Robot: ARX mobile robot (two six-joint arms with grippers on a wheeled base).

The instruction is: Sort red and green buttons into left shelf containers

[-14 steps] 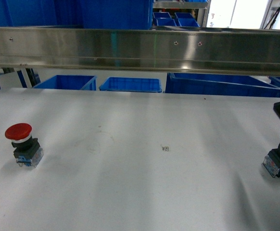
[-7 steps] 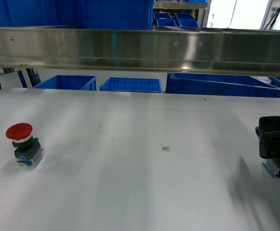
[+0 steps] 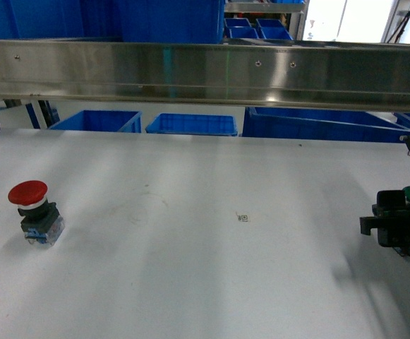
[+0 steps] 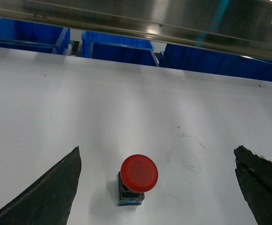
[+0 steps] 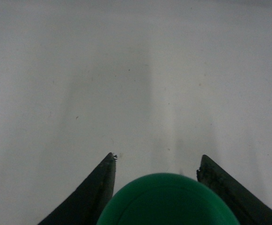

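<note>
The round red-capped push-button [image 3: 35, 212] on its black and clear-bluish block base stands upright on the white table [image 3: 205, 268], at the left side in the head view; the left gripper [image 4: 157, 187] hovers over it with jaws spread wide, one finger on either side, well clear of the cap; the green-capped push-button [image 5: 168, 200] sits at the table's right edge between the black fingers [image 5: 91, 192] of the right gripper [image 3: 396, 224]; whether those jaws grip it cannot be told; deep blue ribbed plastic bins [image 3: 190, 125] stand beyond the table's far edge, under a brushed steel rail [image 3: 205, 70].
</note>
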